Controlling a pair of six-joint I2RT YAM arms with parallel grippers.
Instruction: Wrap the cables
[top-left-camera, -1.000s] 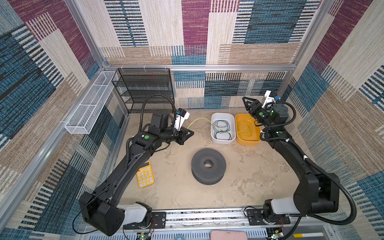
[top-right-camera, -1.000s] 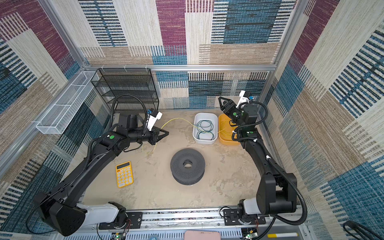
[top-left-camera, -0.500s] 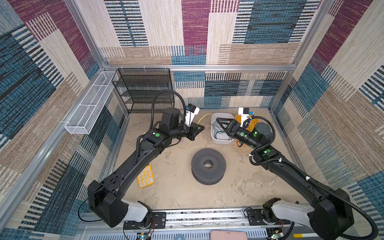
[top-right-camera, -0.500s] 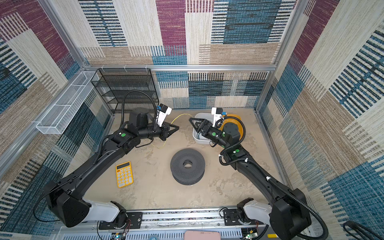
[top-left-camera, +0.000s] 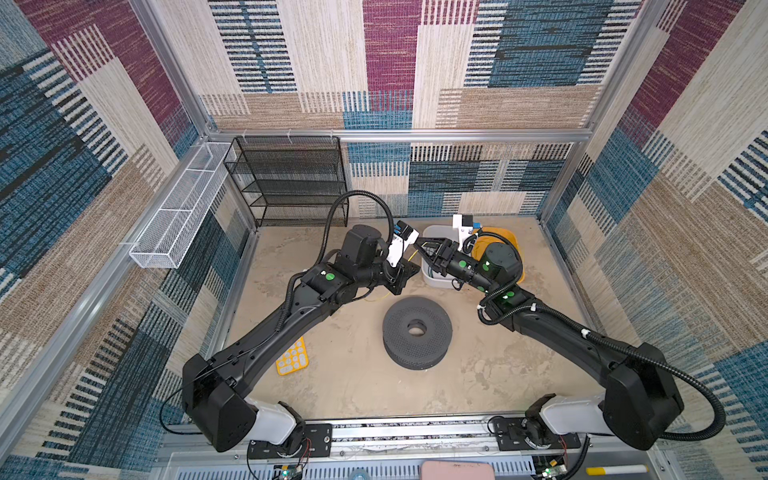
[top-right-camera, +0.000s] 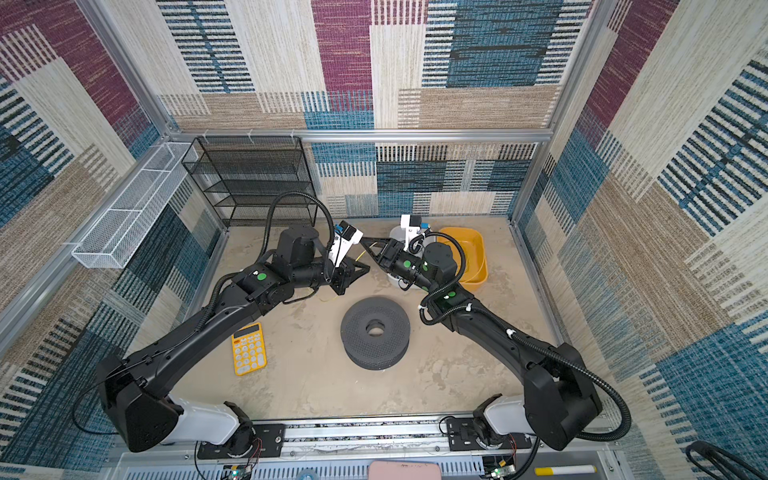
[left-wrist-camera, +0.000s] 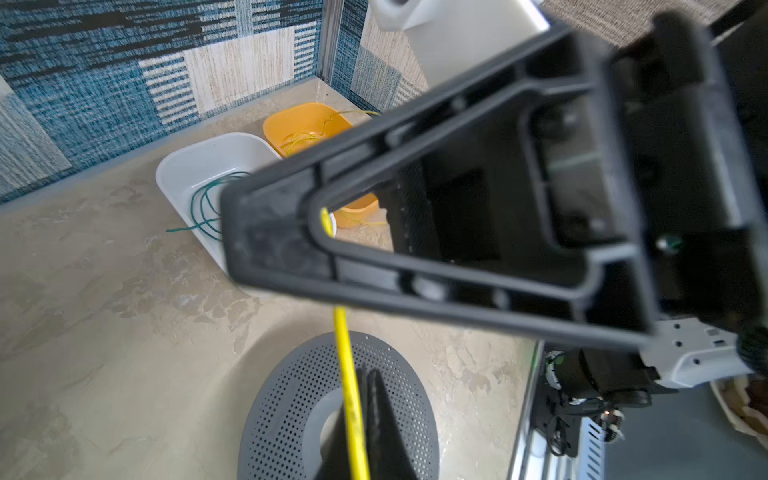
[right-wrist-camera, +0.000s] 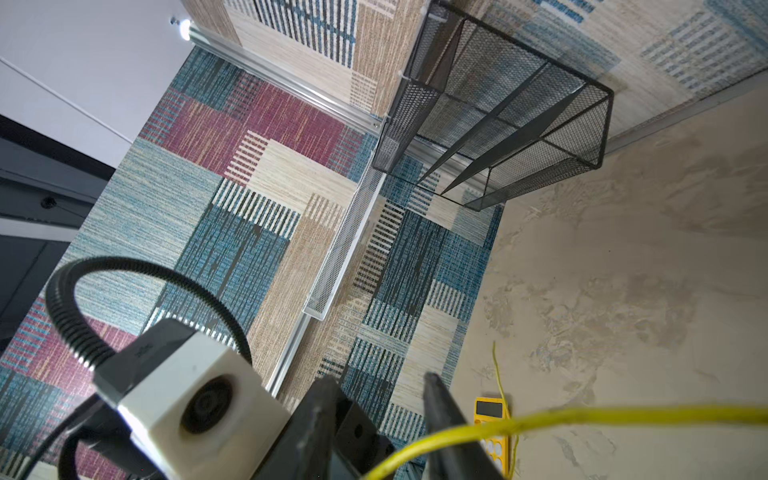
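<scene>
The yellow cable (left-wrist-camera: 347, 374) runs taut from my left gripper (left-wrist-camera: 357, 399), which is shut on it above the grey perforated spool (top-left-camera: 399, 324). My right gripper (right-wrist-camera: 379, 378) faces the left one in both top views, fingertips near each other (top-left-camera: 419, 248). Its jaws stand apart and the yellow cable (right-wrist-camera: 540, 417) passes between its fingers. More yellow cable lies looped in the yellow bin (left-wrist-camera: 299, 118), and a loose end trails on the floor (top-right-camera: 328, 298). The green cable (left-wrist-camera: 203, 203) lies coiled in the white bin (left-wrist-camera: 187, 166).
A yellow calculator (top-right-camera: 249, 349) lies on the floor at the left, under the left arm. A black mesh shelf (top-left-camera: 291, 178) stands at the back wall and a white wire basket (top-left-camera: 178, 216) hangs on the left wall. The two bins sit at the back right.
My right gripper swung left from above the yellow bin to meet the left gripper, and its jaws have narrowed. The left gripper carried the yellow cable rightward toward the middle.
</scene>
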